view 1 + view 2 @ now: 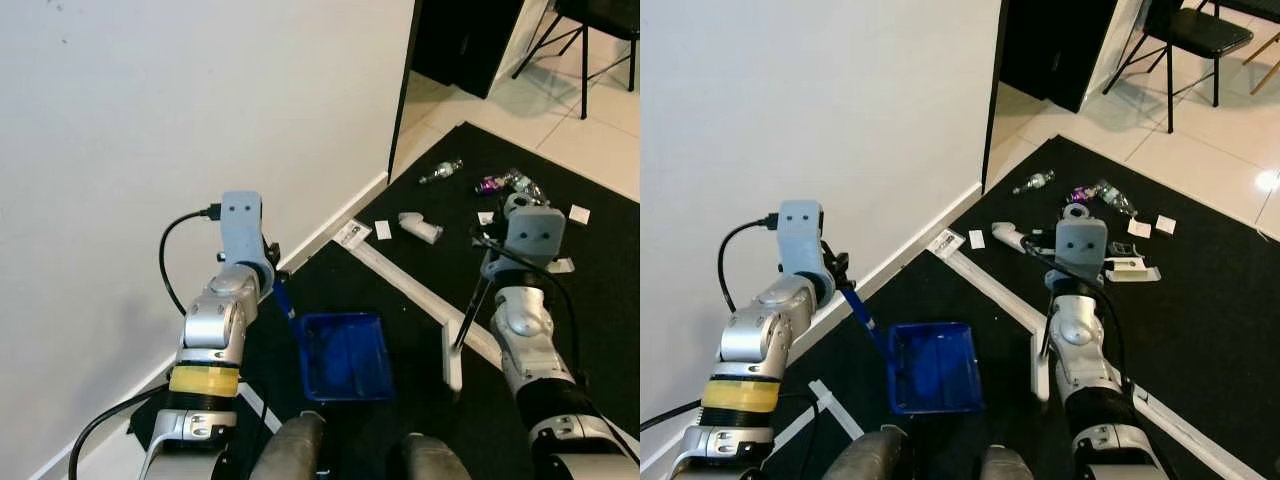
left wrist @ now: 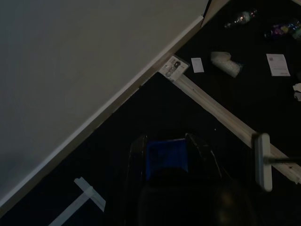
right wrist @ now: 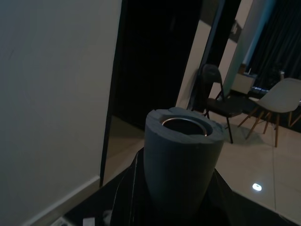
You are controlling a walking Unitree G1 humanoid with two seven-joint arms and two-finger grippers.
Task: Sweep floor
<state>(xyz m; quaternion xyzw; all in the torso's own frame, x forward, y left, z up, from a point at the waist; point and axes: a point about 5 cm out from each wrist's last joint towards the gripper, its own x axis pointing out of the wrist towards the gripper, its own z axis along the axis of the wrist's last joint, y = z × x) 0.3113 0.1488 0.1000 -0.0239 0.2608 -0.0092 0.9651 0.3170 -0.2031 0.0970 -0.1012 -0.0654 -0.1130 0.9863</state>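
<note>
Now the blue dustpan sits flat on the black mat with nothing visible inside, its handle clamped in the left hand. Right hand grips the broom just beside it; litter lies well beyond.

A dustpan is lying left of a broom head, litter being scattered beyond on the mat.

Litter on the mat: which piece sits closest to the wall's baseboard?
The flat white wrapper at the tape line's far end, beside the baseboard. The bottles and paper scraps lie farther out.
</note>
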